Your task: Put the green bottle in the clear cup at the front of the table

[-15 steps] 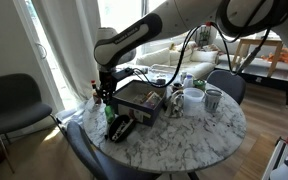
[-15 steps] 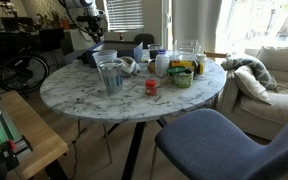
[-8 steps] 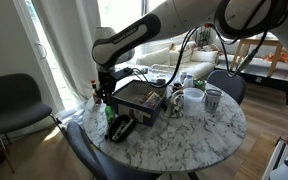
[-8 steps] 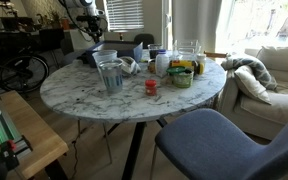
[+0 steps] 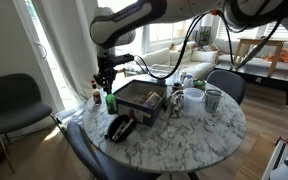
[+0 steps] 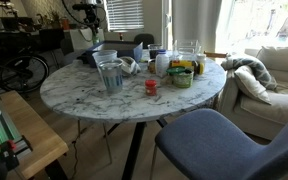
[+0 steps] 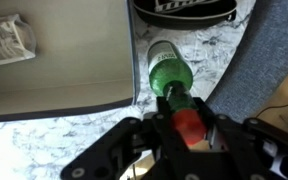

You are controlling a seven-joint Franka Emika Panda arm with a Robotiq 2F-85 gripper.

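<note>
The green bottle (image 7: 170, 75) hangs upright below my gripper (image 7: 184, 118), which is shut on its reddish top. In an exterior view the gripper (image 5: 104, 82) holds the bottle (image 5: 111, 99) just above the marble table's near left edge, beside the black box (image 5: 139, 100). The clear cup (image 5: 193, 98), wide and whitish, stands across the table to the right of the box. In an exterior view the gripper (image 6: 89, 18) is left of centre near the top, and the bottle can be made out just below it.
A greyish glass tumbler (image 5: 213, 99) (image 6: 110, 75) stands by the clear cup. A small red-capped bottle (image 6: 151, 87) and several jars stand mid-table. A black object (image 5: 119, 127) lies in front of the box. Chairs (image 5: 14, 100) (image 6: 214, 140) ring the table.
The arm has risen and the gripper has moved up from the table's edge, taking the green bottle with it. Nothing else on the table has moved.
</note>
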